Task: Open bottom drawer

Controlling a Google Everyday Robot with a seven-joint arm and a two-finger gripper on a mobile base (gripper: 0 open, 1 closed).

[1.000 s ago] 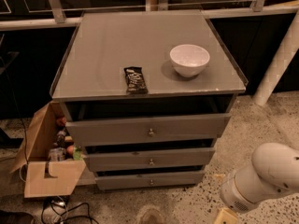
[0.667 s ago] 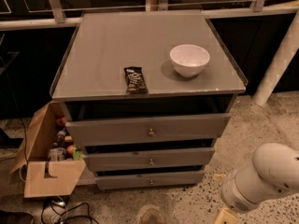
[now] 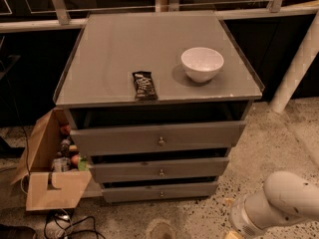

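The grey cabinet point(image 3: 124, 54) has three drawers, all slightly ajar. The bottom drawer point(image 3: 129, 193) has the shortest front, just above the floor, with a small brass knob point(image 3: 161, 193) at its centre. My gripper point(image 3: 233, 233) is at the bottom right corner of the camera view, low over the floor, to the right of the bottom drawer and apart from it. It is mostly cut off by the frame's lower edge. The white arm point(image 3: 284, 200) leads to it.
A white bowl point(image 3: 202, 63) and a dark snack bar point(image 3: 144, 85) lie on the cabinet top. An open cardboard box point(image 3: 50, 188) with bottles and cans stands left of the cabinet, with cables point(image 3: 65, 223) on the floor. A white post point(image 3: 299, 63) leans at the right.
The white arm has sunk slightly lower and a little left at the bottom right. The cabinet, the drawers and the things on top have not moved.
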